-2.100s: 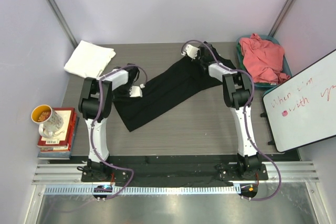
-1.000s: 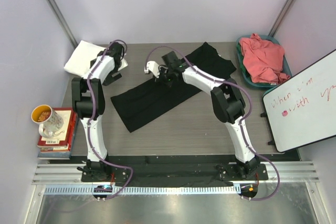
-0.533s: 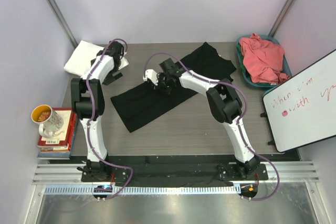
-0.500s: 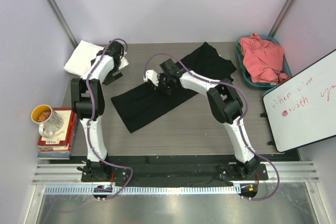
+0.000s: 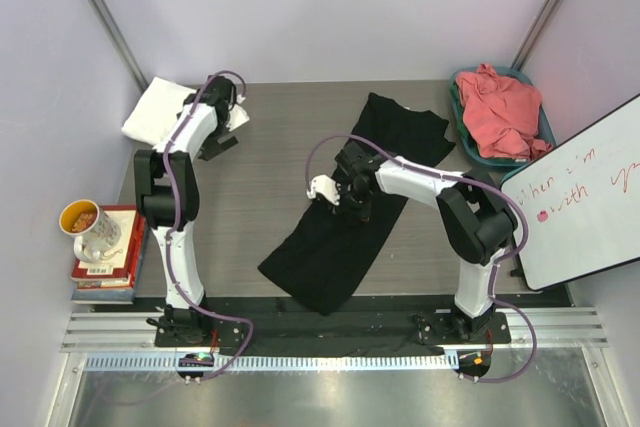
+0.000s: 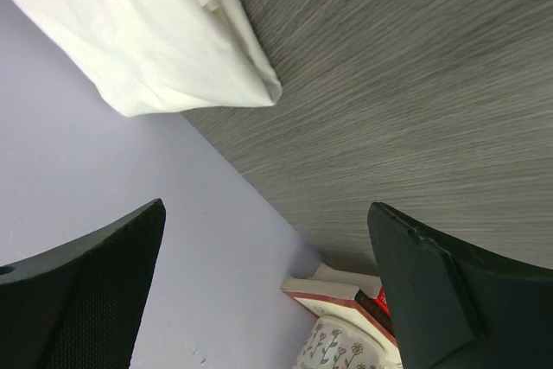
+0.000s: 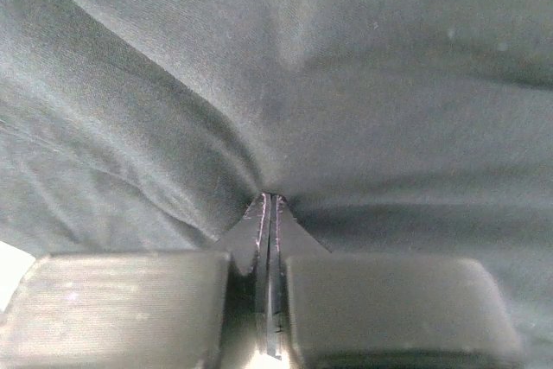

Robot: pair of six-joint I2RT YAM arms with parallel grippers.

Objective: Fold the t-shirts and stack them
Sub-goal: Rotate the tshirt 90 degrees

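— Black soft-cloth t-shirt (image 5: 345, 232): where does it lie?
— Slantwise across the grey wood-grain counter (image 5: 260, 187), running from near the far right corner down to the middle of the near edge. No print shows on it.
— And the right gripper (image 7: 268, 205)?
— Clamped on a raised pinch of that black cloth, about halfway along the shirt. The wrist view shows its fingers (image 7: 130, 300) pressed together, with fabric puckering out from between them.
— What about the left gripper (image 6: 266, 207)?
— Its jaws are spread wide with nothing between them. It hovers at the far left corner, just beside the folded plain white t-shirt (image 5: 152, 115), which lies along the left edge.
— The third shirt?
— The crumpled coral-pink t-shirt (image 5: 500, 107) is heaped in a teal plastic bin (image 5: 456, 102) at the far right corner, well apart from both grippers.
— Anything else?
— A flowered white mug (image 5: 92, 227) stands on a stack of red-covered books (image 5: 105, 272) at the near left corner. A whiteboard with red handwriting (image 5: 580, 187) leans along the right edge.
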